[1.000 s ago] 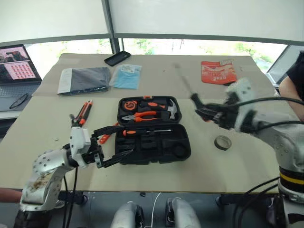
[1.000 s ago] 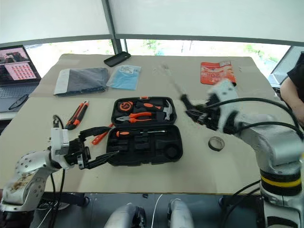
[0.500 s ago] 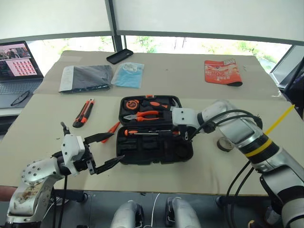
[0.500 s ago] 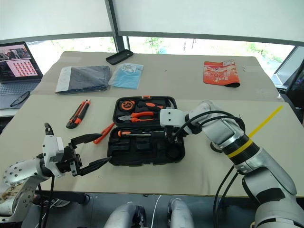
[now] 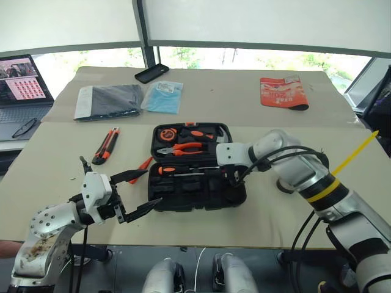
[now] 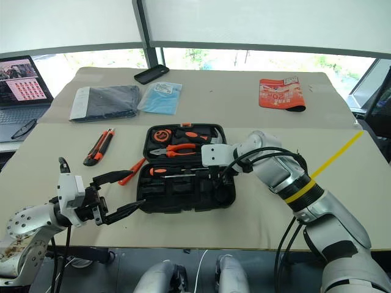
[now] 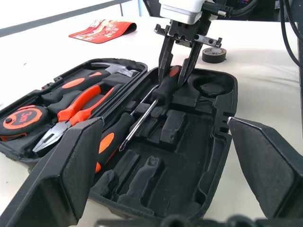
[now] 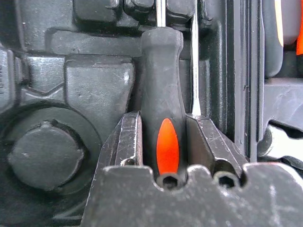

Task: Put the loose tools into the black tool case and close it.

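Screwdriver [image 8: 163, 127], lowered from mid-air, is seated in black tool case [image 5: 198, 192], right claw [image 7: 179, 71] loosening; left claw [image 5: 139, 192] is held apart.

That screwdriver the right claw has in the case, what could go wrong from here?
The screwdriver lies in the black tool case with the right gripper straddling its handle; lifting away might drag it out of its slot. A second screwdriver lies close alongside and could get nudged. The utility knife and another orange tool are on the table, so closing now would be premature.

case [image 5: 201, 189]: black | screwdriver [image 8: 162, 118]: black, orange oval | knife [image 5: 105, 146]: orange-black
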You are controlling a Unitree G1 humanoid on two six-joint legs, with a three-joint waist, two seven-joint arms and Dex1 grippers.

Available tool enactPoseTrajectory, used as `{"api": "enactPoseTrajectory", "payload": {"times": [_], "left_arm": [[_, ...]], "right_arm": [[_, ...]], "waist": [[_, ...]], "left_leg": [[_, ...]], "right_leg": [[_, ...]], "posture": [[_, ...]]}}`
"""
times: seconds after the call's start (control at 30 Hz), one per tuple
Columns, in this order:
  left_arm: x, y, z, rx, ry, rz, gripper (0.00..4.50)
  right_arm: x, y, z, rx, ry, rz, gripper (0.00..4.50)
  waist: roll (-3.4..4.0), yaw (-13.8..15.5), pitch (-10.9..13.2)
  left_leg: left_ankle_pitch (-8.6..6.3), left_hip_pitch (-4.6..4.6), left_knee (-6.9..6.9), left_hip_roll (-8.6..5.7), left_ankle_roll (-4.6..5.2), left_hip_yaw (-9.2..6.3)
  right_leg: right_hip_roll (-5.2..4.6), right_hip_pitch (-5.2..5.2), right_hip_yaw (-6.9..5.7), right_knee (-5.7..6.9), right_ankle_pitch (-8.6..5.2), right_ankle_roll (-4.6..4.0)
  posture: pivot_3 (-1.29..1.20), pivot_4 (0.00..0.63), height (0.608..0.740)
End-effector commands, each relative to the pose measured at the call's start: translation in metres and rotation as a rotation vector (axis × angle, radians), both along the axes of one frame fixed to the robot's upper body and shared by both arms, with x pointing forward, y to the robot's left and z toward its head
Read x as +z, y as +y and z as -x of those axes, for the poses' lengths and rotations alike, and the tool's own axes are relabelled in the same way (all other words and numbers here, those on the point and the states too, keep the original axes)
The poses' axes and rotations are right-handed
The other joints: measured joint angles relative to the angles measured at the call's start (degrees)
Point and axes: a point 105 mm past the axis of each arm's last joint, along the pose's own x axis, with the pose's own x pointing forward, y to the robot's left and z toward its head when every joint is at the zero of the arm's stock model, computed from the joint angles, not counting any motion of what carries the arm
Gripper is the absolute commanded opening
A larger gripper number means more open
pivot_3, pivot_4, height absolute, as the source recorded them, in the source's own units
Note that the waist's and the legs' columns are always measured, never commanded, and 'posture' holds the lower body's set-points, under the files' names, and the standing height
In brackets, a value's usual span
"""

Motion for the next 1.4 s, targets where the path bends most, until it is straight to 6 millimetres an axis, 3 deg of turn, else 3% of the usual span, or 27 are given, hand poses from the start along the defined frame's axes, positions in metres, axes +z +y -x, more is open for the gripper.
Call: {"api": "enactPoseTrajectory", "payload": {"times": [0.03, 0.1, 0.23, 0.27, 0.3, 0.4, 0.57, 0.9, 1.17, 1.3, 1.33, 1.4], "left_arm": [[0.003, 0.001, 0.000, 0.008, -0.025, -0.002, 4.50], [0.002, 0.002, 0.001, 0.010, -0.022, -0.003, 4.50], [0.000, 0.003, 0.002, 0.015, -0.017, -0.006, 4.50], [0.000, 0.004, 0.001, 0.018, -0.017, -0.005, 4.50], [0.000, 0.005, 0.001, 0.022, -0.017, -0.005, 4.50], [-0.001, 0.005, 0.000, 0.027, -0.015, -0.004, 4.50], [-0.002, 0.005, -0.001, 0.028, -0.011, -0.004, 4.50], [-0.004, 0.014, -0.004, 0.057, -0.002, -0.032, 4.50], [-0.008, 0.019, -0.007, 0.099, 0.007, -0.033, 4.50], [-0.008, 0.027, -0.008, 0.152, 0.010, -0.014, 4.50], [-0.008, 0.031, -0.008, 0.178, 0.013, 0.000, 4.50], [-0.007, 0.051, -0.006, 0.289, 0.025, 0.051, 4.50]], "right_arm": [[0.025, 0.002, 0.007, 0.031, 0.037, -0.102, 2.92], [0.035, -0.004, 0.008, 0.009, 0.077, -0.135, 3.60], [0.055, -0.011, -0.002, 0.014, 0.092, -0.255, 3.60], [0.056, -0.011, -0.006, 0.021, 0.068, -0.275, 3.09], [0.056, -0.006, -0.007, 0.047, 0.067, -0.329, 2.93], [0.053, 0.011, -0.006, 0.061, 0.103, -0.475, 1.85], [0.008, 0.023, -0.005, 0.119, 0.038, -0.442, 0.05], [-0.036, 0.029, 0.001, 0.182, 0.013, -0.390, 0.02], [-0.054, 0.036, -0.004, 0.182, -0.013, -0.341, 0.02], [-0.039, 0.042, -0.008, 0.168, -0.034, -0.418, 0.02], [-0.028, 0.042, -0.008, 0.167, -0.034, -0.475, 0.02], [0.016, 0.035, -0.009, 0.143, -0.062, -0.706, 0.02]], "waist": [[0.00, 0.0, 0.0], [0.00, 0.0, 0.0], [0.00, 0.0, 0.0], [0.00, 0.0, 0.0], [-0.01, 0.0, 0.0], [-0.01, -0.3, 0.0], [-0.01, 0.0, 0.0], [-0.02, -0.2, 0.0], [-0.06, -0.8, 0.0], [-0.08, -1.4, -0.1], [-0.08, -1.5, -0.1], [-0.08, -1.6, -0.1]], "left_leg": [[0.00, -0.01, 0.00, 0.00, 0.00, 0.01], [0.01, -0.01, -0.01, 0.00, 0.03, 0.00], [0.01, 0.00, 0.03, -0.01, 0.06, 0.00], [0.01, 0.00, 0.05, -0.01, 0.06, 0.00], [0.00, 0.02, 0.06, 0.00, 0.04, 0.00], [-0.02, 0.15, 0.02, 0.02, -0.08, 0.00], [0.16, 0.15, -0.08, 0.07, -0.19, 0.00], [0.15, 0.36, -0.08, 0.07, -0.36, 0.06], [0.16, 0.74, -0.29, 0.14, -0.71, 0.09], [0.21, 0.87, -0.33, 0.26, -0.84, 0.09], [0.22, 0.88, -0.33, 0.29, -0.87, 0.09], [0.23, 0.82, -0.35, 0.38, -0.90, 0.06]], "right_leg": [[0.00, -0.01, 0.00, 0.00, 0.00, 0.00], [0.00, -0.01, 0.00, -0.01, 0.00, -0.01], [-0.01, 0.02, -0.01, -0.02, 0.04, -0.05], [-0.02, 0.03, -0.02, -0.01, 0.04, -0.05], [-0.02, 0.04, -0.02, -0.01, 0.04, -0.05], [0.03, 0.10, -0.01, 0.03, 0.04, -0.05], [0.11, 0.04, 0.05, 0.16, 0.02, -0.15], [0.15, 0.16, 0.08, 0.23, 0.01, -0.13], [0.19, 0.30, 0.17, 0.32, -0.03, -0.17], [0.21, 0.35, 0.19, 0.39, -0.03, -0.18], [0.21, 0.35, 0.20, 0.40, -0.03, -0.18], [0.23, 0.29, 0.23, 0.41, -0.05, -0.22]], "posture": [[0.00, 0.150, 0.740], [0.00, 0.150, 0.740], [0.00, 0.150, 0.740], [0.00, 0.150, 0.740], [0.00, 0.150, 0.740], [0.00, 0.150, 0.740], [0.00, 0.150, 0.740], [0.00, 0.150, 0.740], [0.00, 0.150, 0.740], [0.00, 0.150, 0.740], [0.00, 0.150, 0.740], [0.00, 0.150, 0.740]]}}
